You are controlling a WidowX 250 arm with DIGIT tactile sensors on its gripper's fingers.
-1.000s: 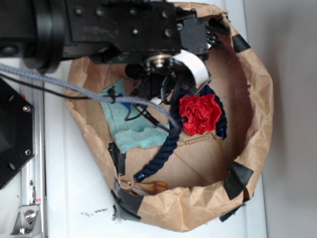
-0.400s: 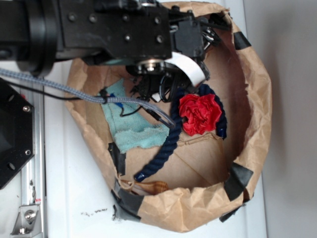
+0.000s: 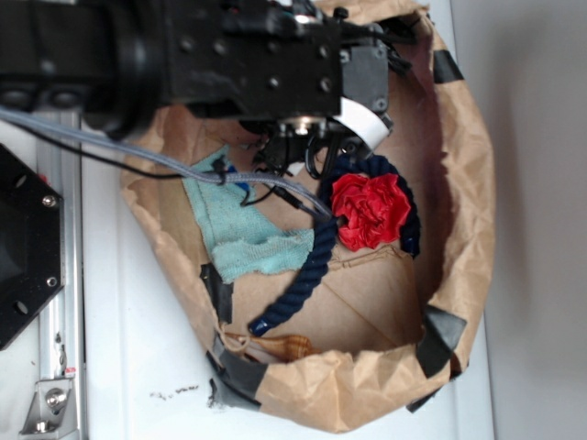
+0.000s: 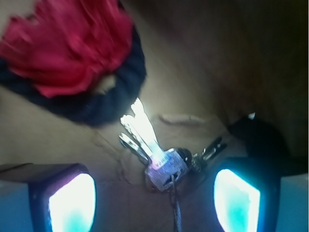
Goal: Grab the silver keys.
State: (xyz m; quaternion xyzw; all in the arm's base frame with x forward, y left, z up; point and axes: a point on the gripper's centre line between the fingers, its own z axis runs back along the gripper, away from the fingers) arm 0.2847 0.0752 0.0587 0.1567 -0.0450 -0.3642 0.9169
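Lying between the wide-open jaws, the silver keys rested on brown paper, apparently untouched; a red cloth sat beyond.

Item: silver keys, small shiny bunch on a ring.
Pose: lying flat, blades fanned toward 11 o'clock.
Location: brown paper floor, at 5 o'clock from the red cloth, apart.

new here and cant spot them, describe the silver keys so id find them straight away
Look inside the brown paper bag, on its floor next to the red cloth wad ringed by dark blue rope. The silver keys lie between the open gripper pads: the only shiny metal there, a small fanned bunch.
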